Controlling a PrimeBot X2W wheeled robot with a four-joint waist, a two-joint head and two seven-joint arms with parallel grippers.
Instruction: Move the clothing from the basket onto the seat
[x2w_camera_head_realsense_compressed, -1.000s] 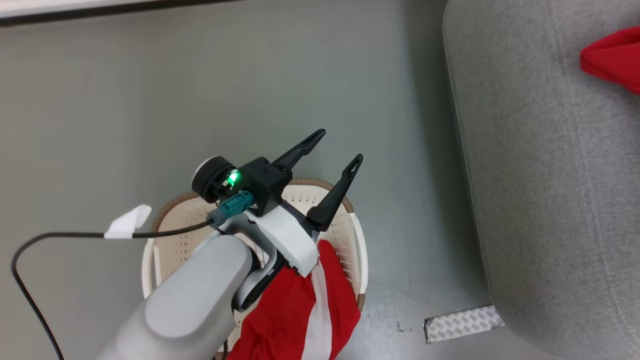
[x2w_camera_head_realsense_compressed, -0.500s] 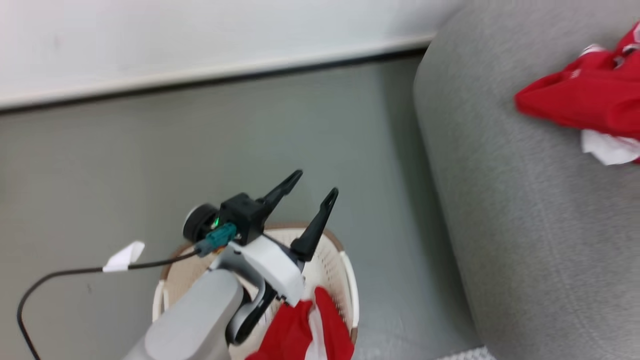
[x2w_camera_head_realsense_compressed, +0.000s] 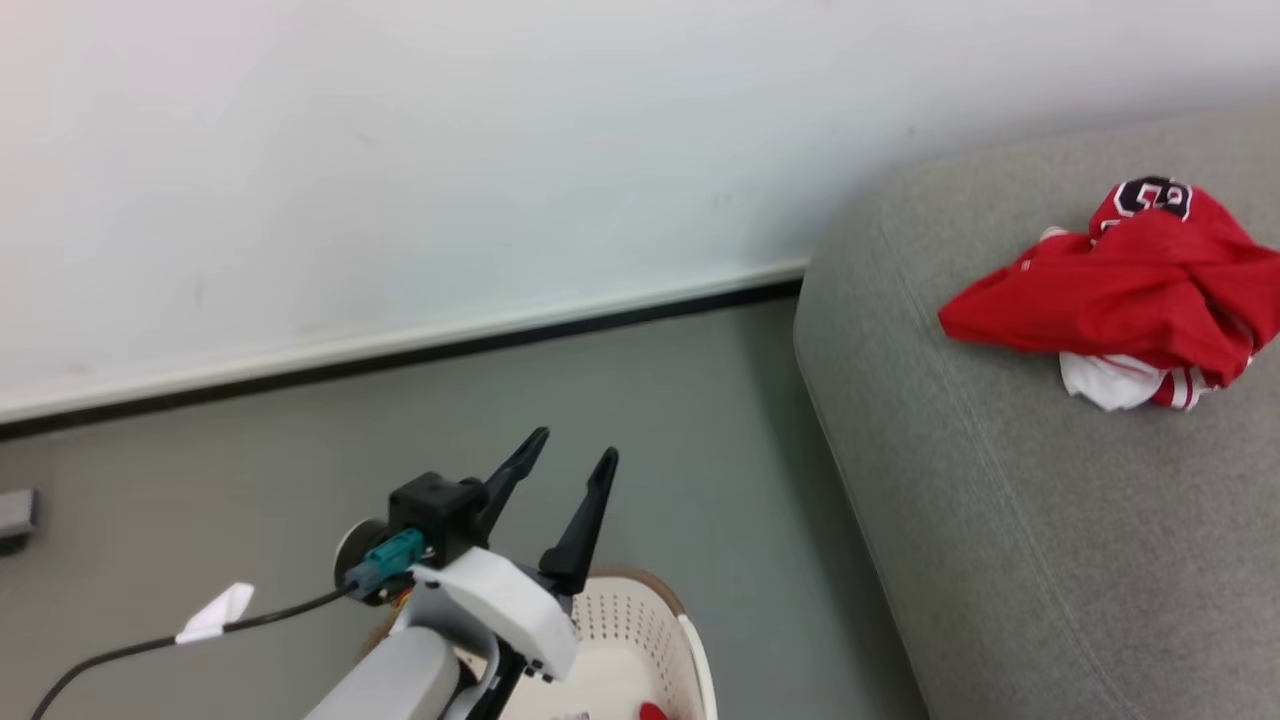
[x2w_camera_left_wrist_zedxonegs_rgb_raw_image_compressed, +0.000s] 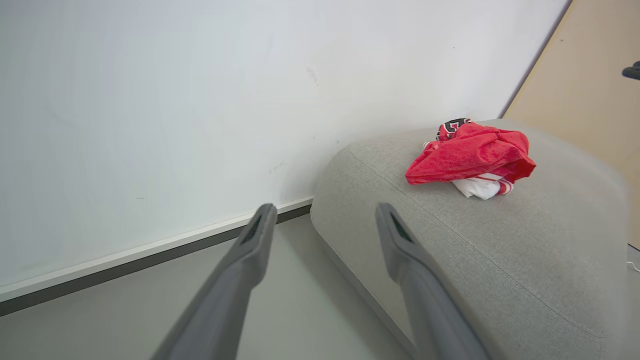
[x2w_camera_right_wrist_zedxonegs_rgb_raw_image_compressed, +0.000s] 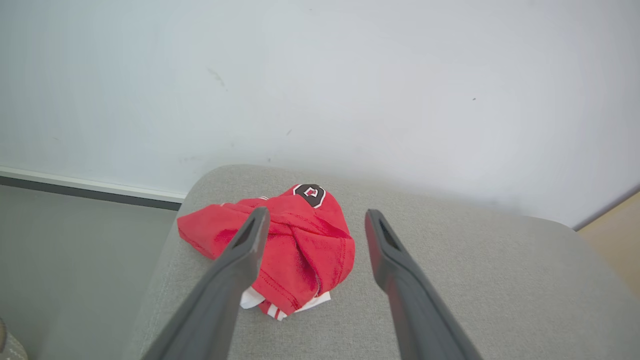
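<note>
A crumpled bright red fabric garment (x2w_camera_head_realsense_compressed: 1110, 285) with white trim lies on the large grey woven sofa (x2w_camera_head_realsense_compressed: 1000, 520). The right gripper (x2w_camera_right_wrist_zedxonegs_rgb_raw_image_compressed: 316, 214), released and empty, points at it. The left gripper (x2w_camera_head_realsense_compressed: 575, 447), likewise spread and empty, hovers beside the sofa over the cream perforated plastic basket (x2w_camera_head_realsense_compressed: 645, 622).

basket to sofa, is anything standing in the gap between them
Nothing visible does. In the head view, grey floor lies between the basket and the sofa, with no object on that strip. The open left gripper hovers over the basket, and one red garment lies on the sofa's cushion.
</note>
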